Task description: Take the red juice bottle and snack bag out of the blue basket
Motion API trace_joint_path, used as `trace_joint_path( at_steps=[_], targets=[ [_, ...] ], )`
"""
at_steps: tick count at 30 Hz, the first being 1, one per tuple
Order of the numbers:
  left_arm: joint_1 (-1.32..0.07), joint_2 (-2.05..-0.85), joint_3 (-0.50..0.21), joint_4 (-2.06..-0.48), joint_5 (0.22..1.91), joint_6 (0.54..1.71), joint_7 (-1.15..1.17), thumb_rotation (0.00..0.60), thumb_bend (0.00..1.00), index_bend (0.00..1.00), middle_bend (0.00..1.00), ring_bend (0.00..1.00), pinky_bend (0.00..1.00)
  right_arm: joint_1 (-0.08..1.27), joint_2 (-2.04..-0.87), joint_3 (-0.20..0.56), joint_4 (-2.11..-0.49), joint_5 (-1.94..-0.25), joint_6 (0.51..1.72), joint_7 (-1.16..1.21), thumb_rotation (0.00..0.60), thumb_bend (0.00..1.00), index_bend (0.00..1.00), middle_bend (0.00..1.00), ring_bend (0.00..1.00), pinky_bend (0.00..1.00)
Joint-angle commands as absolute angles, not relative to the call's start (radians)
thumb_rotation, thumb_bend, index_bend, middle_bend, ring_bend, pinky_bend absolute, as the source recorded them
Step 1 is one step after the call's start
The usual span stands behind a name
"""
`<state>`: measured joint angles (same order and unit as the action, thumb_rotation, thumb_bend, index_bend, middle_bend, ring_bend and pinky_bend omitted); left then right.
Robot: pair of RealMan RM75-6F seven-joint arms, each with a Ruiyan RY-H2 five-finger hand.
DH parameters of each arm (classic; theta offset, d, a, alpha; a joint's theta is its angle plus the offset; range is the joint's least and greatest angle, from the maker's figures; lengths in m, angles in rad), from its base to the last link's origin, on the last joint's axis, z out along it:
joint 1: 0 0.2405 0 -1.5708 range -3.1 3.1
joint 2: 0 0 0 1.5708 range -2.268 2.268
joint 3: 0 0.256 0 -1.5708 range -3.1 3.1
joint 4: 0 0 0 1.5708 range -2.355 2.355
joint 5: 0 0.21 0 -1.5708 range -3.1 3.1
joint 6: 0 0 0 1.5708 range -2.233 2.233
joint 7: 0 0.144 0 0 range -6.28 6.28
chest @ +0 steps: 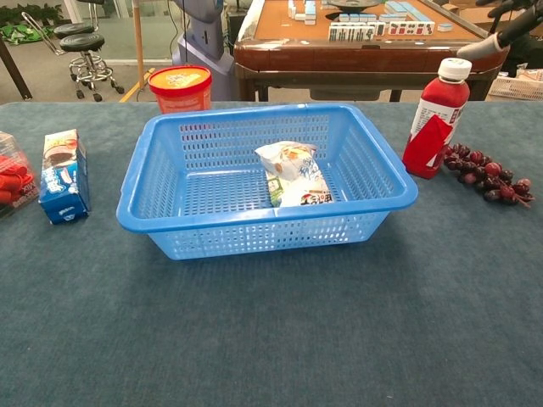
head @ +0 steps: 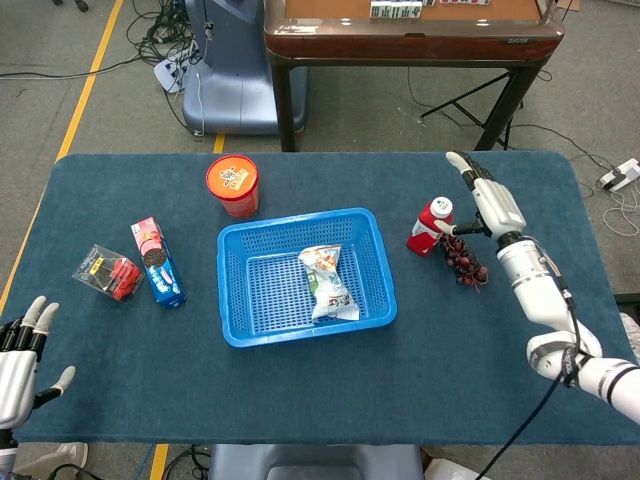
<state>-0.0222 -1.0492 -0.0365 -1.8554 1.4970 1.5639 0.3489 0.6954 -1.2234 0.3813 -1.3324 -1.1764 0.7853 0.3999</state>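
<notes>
The red juice bottle (head: 430, 226) (chest: 434, 119) with a white cap stands upright on the table just right of the blue basket (head: 240, 300) (chest: 144, 182). My right hand (head: 490, 200) hovers beside and above the bottle with fingers spread, holding nothing; only its fingers (chest: 501, 38) show in the chest view. The snack bag (head: 328, 283) (chest: 294, 175) lies inside the basket, right of its middle. My left hand (head: 20, 360) stays open at the table's near left edge, far from everything.
A bunch of dark red grapes (head: 464, 258) (chest: 485, 176) lies right beside the bottle. A red cup (head: 232, 184) stands behind the basket. A blue cookie box (head: 158, 263) and a clear pack of red items (head: 106, 273) lie to the left.
</notes>
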Motion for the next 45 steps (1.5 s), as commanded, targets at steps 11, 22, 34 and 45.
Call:
trace_joint_path(
  at_steps=[11, 22, 34, 45],
  targets=[
    [-0.015, -1.049, -0.032, -1.855, 1.503, 1.573, 0.342, 0.6, 0.27, 0.01, 0.02, 0.13, 0.13, 0.677, -1.005, 0.361, -1.768, -1.307, 0.861, 0.251, 0.6, 0.16, 0.0, 0.11, 0.04, 0.15],
    [-0.005, -1.047, -0.026, -1.843, 1.506, 1.581, 0.32, 0.6, 0.27, 0.01, 0.02, 0.13, 0.13, 0.849, -1.108, 0.309, -1.738, -1.124, 0.674, 0.046, 0.6, 0.16, 0.0, 0.11, 0.06, 0.2],
    [0.005, -1.045, -0.023, -1.828, 1.504, 1.586, 0.294, 0.6, 0.27, 0.01, 0.02, 0.13, 0.13, 1.025, -1.314, 0.237, -1.587, -0.855, 0.653, -0.169, 0.6, 0.16, 0.01, 0.12, 0.06, 0.2],
    [0.01, -1.045, -0.024, -1.813, 1.492, 1.585, 0.279, 0.6, 0.27, 0.01, 0.02, 0.13, 0.13, 1.12, -1.429, 0.179, -1.483, -0.701, 0.65, -0.274, 0.6, 0.16, 0.01, 0.12, 0.06, 0.2]
  ],
)
